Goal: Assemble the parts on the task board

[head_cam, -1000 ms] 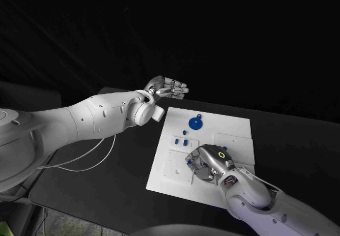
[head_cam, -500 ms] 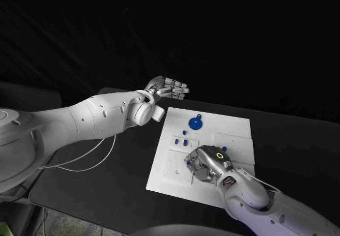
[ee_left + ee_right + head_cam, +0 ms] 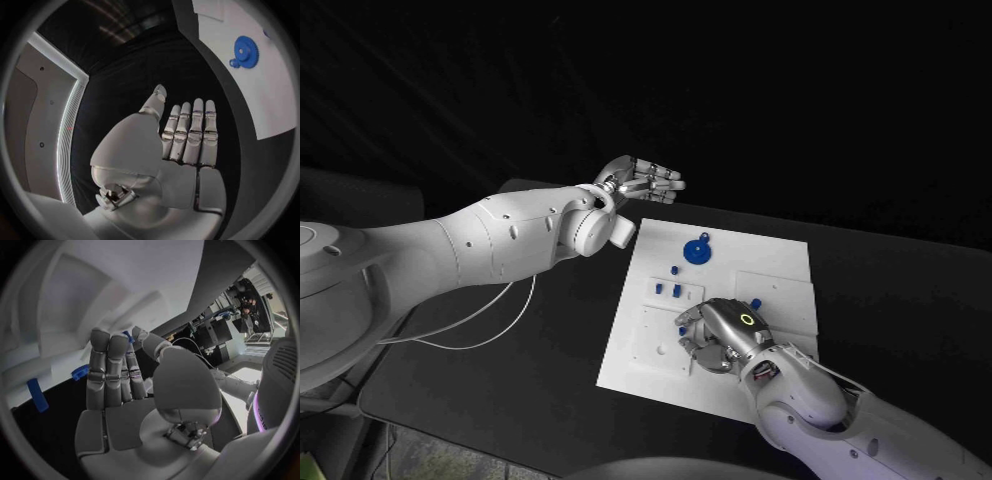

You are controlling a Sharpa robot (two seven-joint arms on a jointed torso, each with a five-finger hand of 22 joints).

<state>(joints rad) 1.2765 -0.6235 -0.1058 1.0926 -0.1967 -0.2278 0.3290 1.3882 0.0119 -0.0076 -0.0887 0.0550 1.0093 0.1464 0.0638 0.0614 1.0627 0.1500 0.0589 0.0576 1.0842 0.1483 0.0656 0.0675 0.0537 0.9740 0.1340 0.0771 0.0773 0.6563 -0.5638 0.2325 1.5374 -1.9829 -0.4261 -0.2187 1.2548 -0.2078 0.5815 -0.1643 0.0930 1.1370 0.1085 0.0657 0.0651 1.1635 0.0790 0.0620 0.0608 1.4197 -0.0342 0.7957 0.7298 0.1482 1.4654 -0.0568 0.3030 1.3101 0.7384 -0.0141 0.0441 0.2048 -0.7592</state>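
— Left silver hand (image 3: 640, 181)?
— Raised beyond the white rectangular task board (image 3: 783, 262), fingers straight, together, holding nothing.
— Right silver hand (image 3: 726, 335)?
— Palm-down on the board, releasing a small blue part (image 3: 128, 336).

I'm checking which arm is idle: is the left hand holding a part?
No, the left hand is empty, its fingers straight, held over the black table beside the board.

Looked over everything, no readable text, labels, brands or numbers anywhere, not on the white board, parts or arms.
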